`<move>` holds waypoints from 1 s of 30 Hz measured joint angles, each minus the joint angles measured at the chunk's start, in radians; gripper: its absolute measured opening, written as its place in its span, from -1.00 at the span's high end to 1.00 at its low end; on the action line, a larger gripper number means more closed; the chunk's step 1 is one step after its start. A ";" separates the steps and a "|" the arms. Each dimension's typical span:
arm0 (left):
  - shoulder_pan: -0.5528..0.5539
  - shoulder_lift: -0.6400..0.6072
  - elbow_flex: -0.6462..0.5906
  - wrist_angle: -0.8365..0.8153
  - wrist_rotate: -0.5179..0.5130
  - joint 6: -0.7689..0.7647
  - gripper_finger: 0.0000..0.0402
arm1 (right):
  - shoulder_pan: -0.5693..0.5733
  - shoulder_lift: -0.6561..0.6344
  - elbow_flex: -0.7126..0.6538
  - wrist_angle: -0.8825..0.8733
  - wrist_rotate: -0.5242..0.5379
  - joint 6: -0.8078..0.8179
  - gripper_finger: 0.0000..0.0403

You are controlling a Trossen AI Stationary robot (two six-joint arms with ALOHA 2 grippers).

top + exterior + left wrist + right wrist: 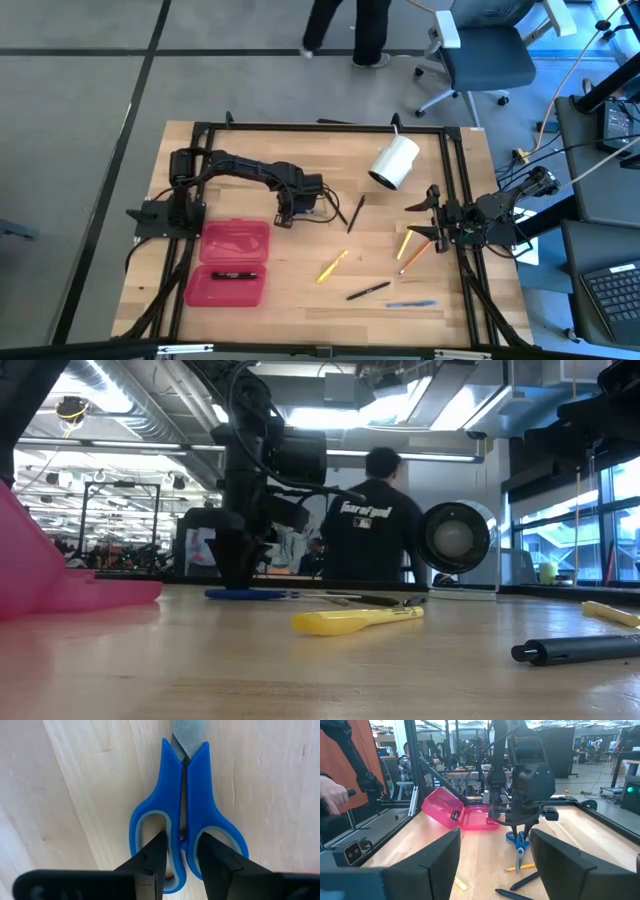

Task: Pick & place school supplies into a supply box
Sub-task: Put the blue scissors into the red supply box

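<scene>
The blue-handled scissors (186, 810) lie flat on the wooden table, blades pointing away from the handles. My left gripper (182, 857) stands over them, pointing down, shut on their handles; it also shows in the high view (288, 214). The red supply box (232, 262) lies open at the near left, a black pen (232, 275) in its near half. Loose on the table are a yellow pen (333, 265), a black pen (368, 291), a blue pen (410, 303) and an orange pencil (414, 256). My right gripper (495, 865) waits open at the table's right edge. My left gripper comes from above, pointing down, with one finger (157, 852) in each finger loop. The two inner bars of the handles (184, 832) sit pinched between the fingers. The scissors lie flat on the table, closed.
A white cylinder (395, 162) lies at the far right. A black pencil (355, 213) lies just right of the scissors. The black frame rail (320, 127) runs round the table. A person (365, 530) stands beyond the far edge.
</scene>
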 joint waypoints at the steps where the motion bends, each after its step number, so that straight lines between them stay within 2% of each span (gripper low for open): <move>1: 0.000 -0.005 0.000 0.000 0.000 -0.001 0.60 | 0.000 0.000 0.000 0.000 0.000 0.000 -0.20; 16: -0.023 -0.138 -0.003 -0.056 -0.023 -0.048 0.63 | 0.000 0.000 0.000 0.000 0.000 -0.002 -0.20; 20: -0.032 -0.222 -0.003 -0.194 -0.013 -0.150 0.61 | 0.000 0.000 0.000 0.000 0.000 -0.001 -0.20; 27: -0.091 -0.401 -0.001 -0.422 0.159 -0.410 0.63 | 0.000 0.000 0.000 0.000 0.000 -0.003 -0.20; 30: -0.149 -0.458 -0.001 -0.468 0.169 -0.514 0.63 | 0.000 0.000 0.000 0.000 0.000 -0.004 -0.20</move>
